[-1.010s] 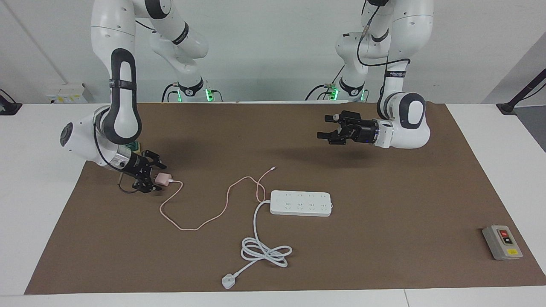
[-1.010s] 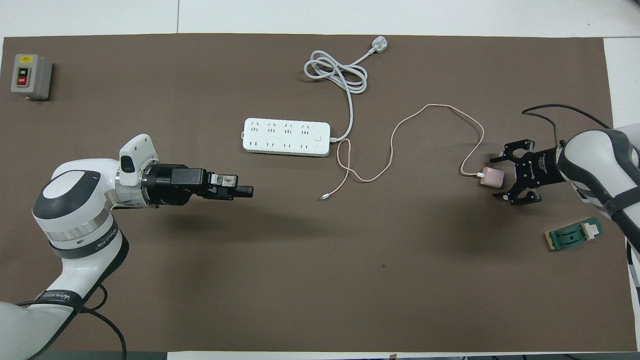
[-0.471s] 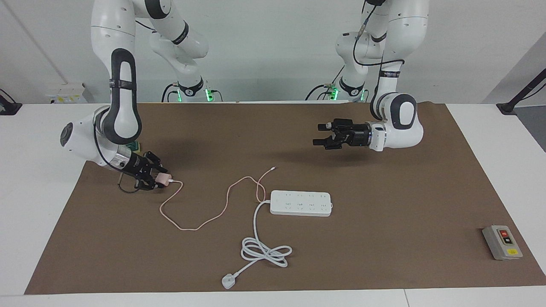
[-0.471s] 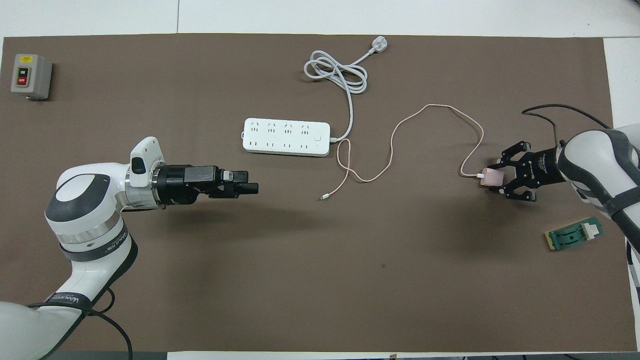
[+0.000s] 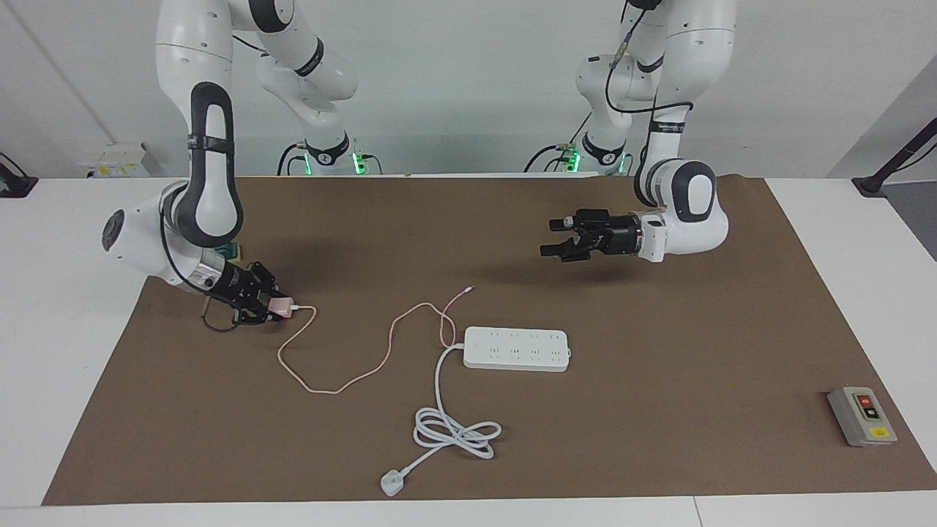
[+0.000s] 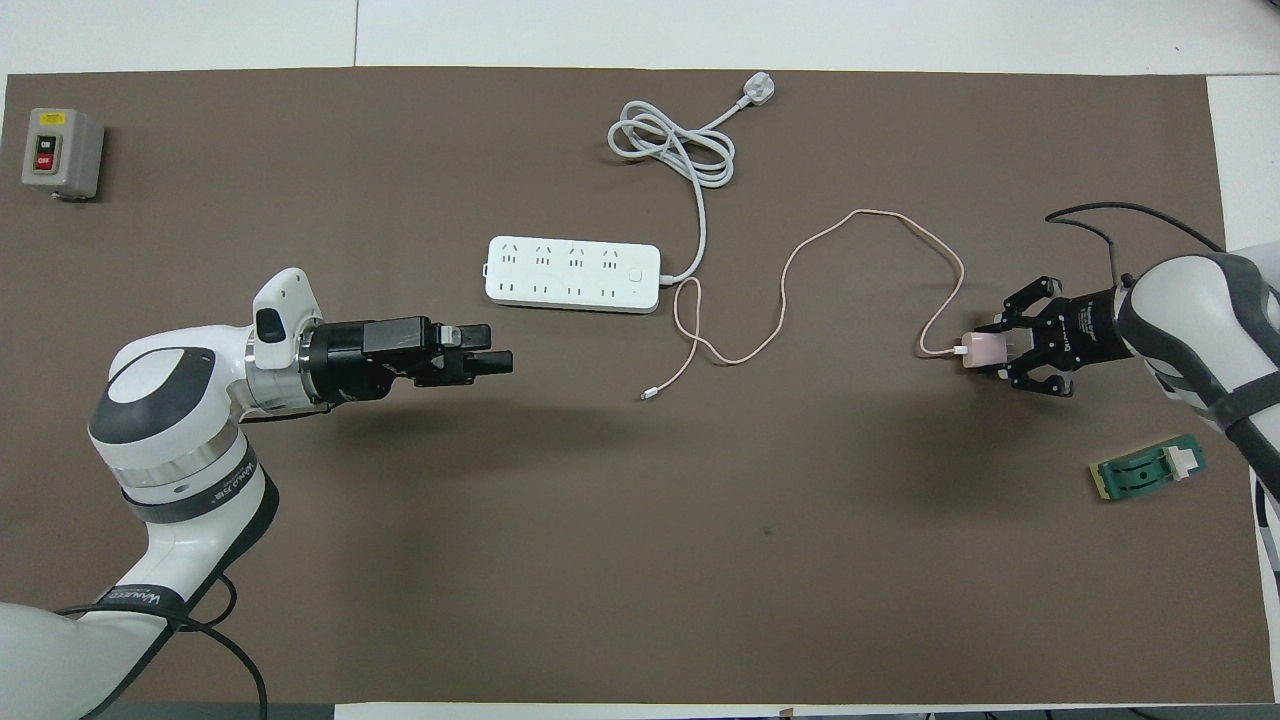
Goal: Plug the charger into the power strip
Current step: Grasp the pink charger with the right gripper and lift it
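The charger (image 5: 282,304) (image 6: 980,350), a small pale-pink cube, sits low at the right arm's end of the brown mat, and my right gripper (image 5: 272,307) (image 6: 992,349) is shut on it. Its thin pink cable (image 5: 344,383) (image 6: 800,250) loops across the mat, and the loose tip lies near the power strip (image 5: 516,348) (image 6: 573,273). That long white bar lies flat mid-table with its sockets up. My left gripper (image 5: 550,236) (image 6: 497,347) hangs open and holds nothing, above the mat, off the end of the strip toward the left arm's end.
The strip's thick white cord (image 5: 454,432) (image 6: 670,145) coils farther from the robots and ends in a white three-pin plug (image 5: 392,484) (image 6: 757,92). A grey switch box (image 5: 861,416) (image 6: 60,152) sits at the left arm's end. A green part (image 6: 1150,470) lies by the right arm.
My right gripper has closed its open fingers onto the charger, which shifted slightly with its cable. The left gripper has swung a little toward the strip and stayed open.
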